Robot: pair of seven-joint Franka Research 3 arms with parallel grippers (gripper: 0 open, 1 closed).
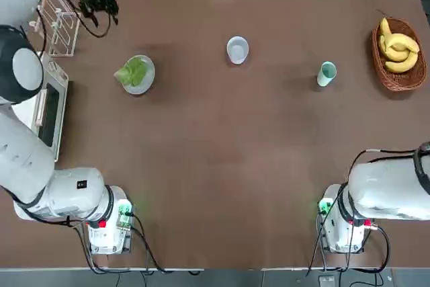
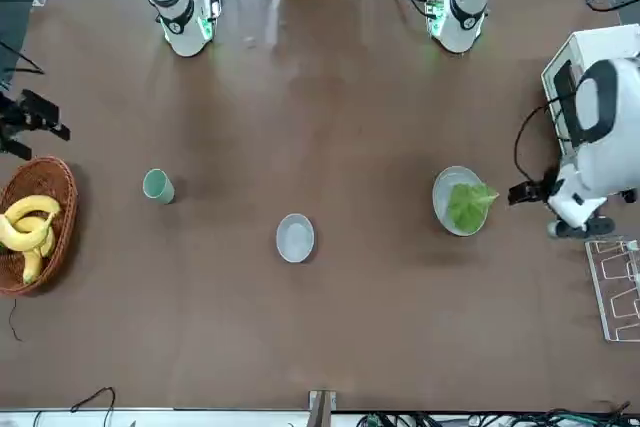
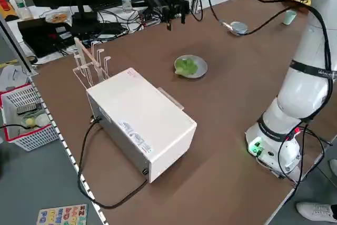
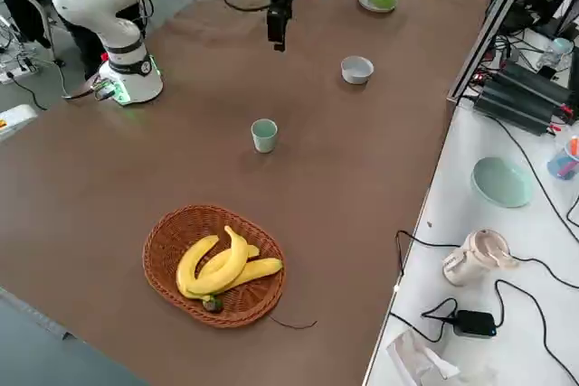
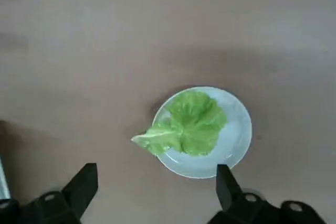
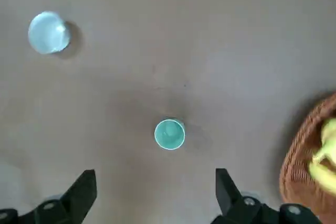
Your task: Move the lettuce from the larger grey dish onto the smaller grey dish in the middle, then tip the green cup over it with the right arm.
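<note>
The lettuce (image 1: 132, 72) lies on the larger grey dish (image 1: 145, 85) at the table's left, one leaf hanging over the rim. In the middle stands the smaller grey dish (image 1: 237, 50), nothing in it. The green cup (image 1: 326, 73) stands upright to its right. My left gripper (image 5: 155, 182) hangs open high above the table, with the lettuce (image 5: 191, 124) and its dish (image 5: 237, 129) below, a little off to one side. Held high over the table's right side, my right gripper (image 6: 155, 187) is also open, looking down on the cup (image 6: 169, 134) and the small dish (image 6: 48, 32).
A wicker basket of bananas (image 1: 400, 54) sits at the far right edge. A white box-shaped appliance (image 1: 47, 109) and a clear rack (image 1: 57, 21) stand along the left edge. Both arm bases (image 1: 107, 223) are at the near edge.
</note>
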